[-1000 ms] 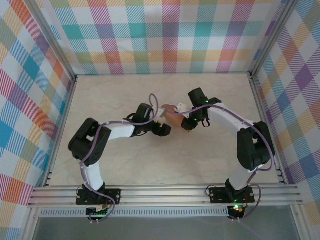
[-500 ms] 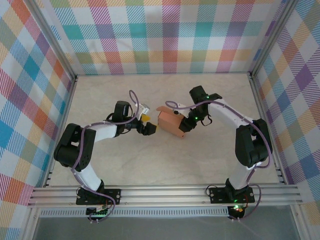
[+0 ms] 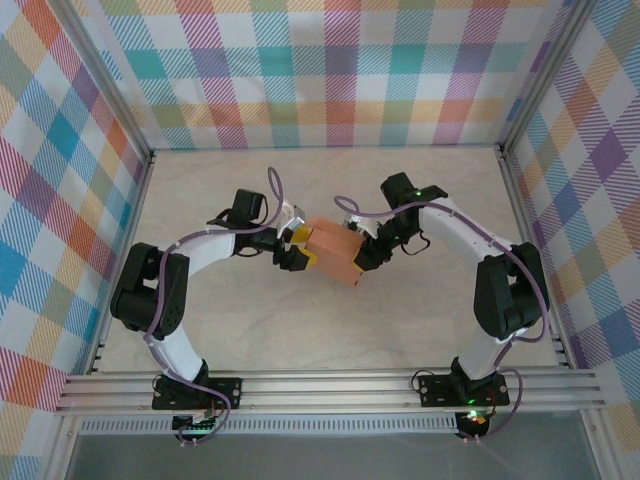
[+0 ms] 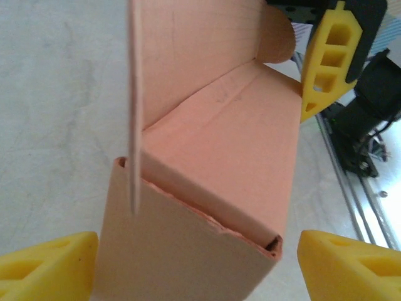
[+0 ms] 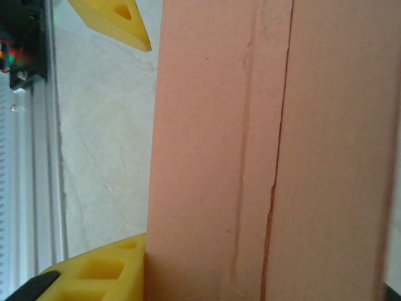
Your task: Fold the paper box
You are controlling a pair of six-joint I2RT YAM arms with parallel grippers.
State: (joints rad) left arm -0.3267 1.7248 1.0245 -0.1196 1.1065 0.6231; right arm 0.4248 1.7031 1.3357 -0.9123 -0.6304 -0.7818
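Top external: the paper box hangs over mid-counter. The right hand pinches its right end, and its left end sits between the left hand's spread fingers. Right wrist: card hides the second finger.

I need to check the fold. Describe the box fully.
The box is plain salmon-orange thin card, a half-formed rectangular tube, creased lengthwise. The end facing the left pincer is open, one flap standing edge-on, a rounded tab beyond. It sits slanted in the top view. The open left pincer straddles that end; the right pincer grips the opposite side.
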